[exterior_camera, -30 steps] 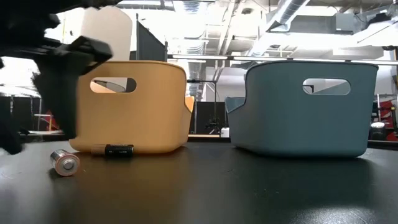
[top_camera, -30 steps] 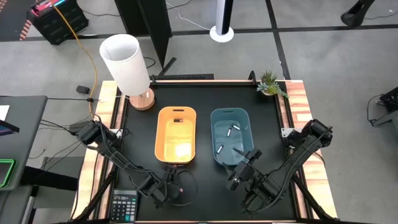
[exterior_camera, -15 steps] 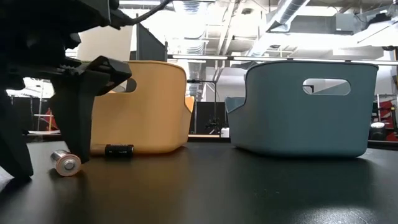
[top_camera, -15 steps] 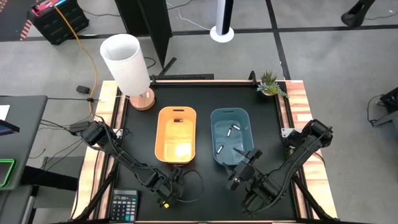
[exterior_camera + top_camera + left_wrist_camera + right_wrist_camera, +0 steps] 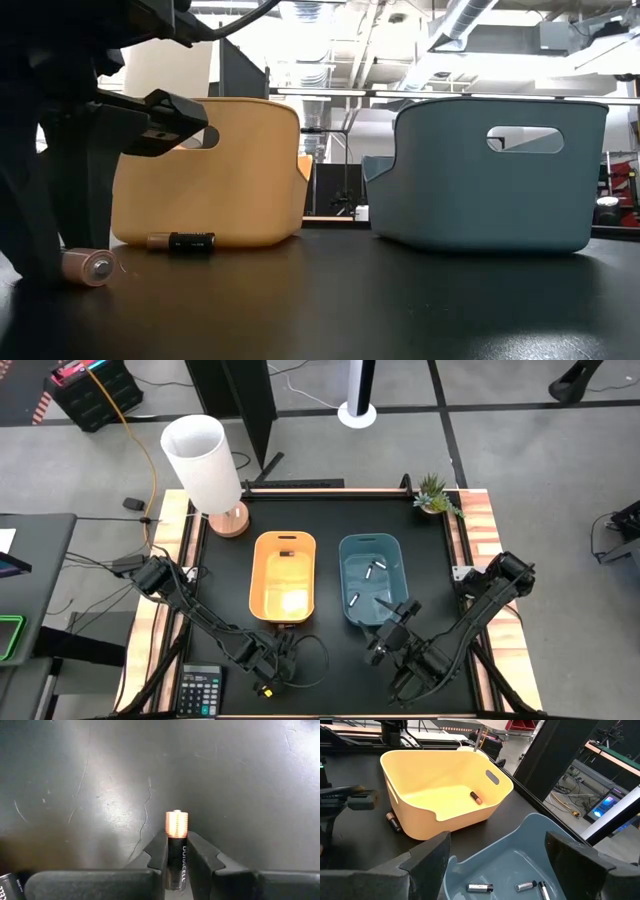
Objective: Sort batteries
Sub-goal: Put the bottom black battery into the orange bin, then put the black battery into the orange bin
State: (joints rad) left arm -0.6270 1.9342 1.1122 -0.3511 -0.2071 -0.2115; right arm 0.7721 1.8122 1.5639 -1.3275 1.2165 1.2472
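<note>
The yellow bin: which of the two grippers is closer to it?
Left. The left gripper sits just in front of the yellow bin, clamped on a battery; the right gripper hangs by the blue bin.

My left claw [image 5: 176,851] has dropped to the desk [image 5: 400,300] in front of the yellow bin [image 5: 215,170]; its fingers [image 5: 159,852] now bracket the copper-ended battery [image 5: 176,845], which has shifted slightly.

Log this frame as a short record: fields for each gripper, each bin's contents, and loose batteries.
left gripper: shut on a copper-tipped battery lying on the table
right gripper: open, above the blue bin's near rim
yellow bin: one copper-tipped battery inside
blue bin: at least three silver batteries
loose battery: on the table against the yellow bin's front
</note>
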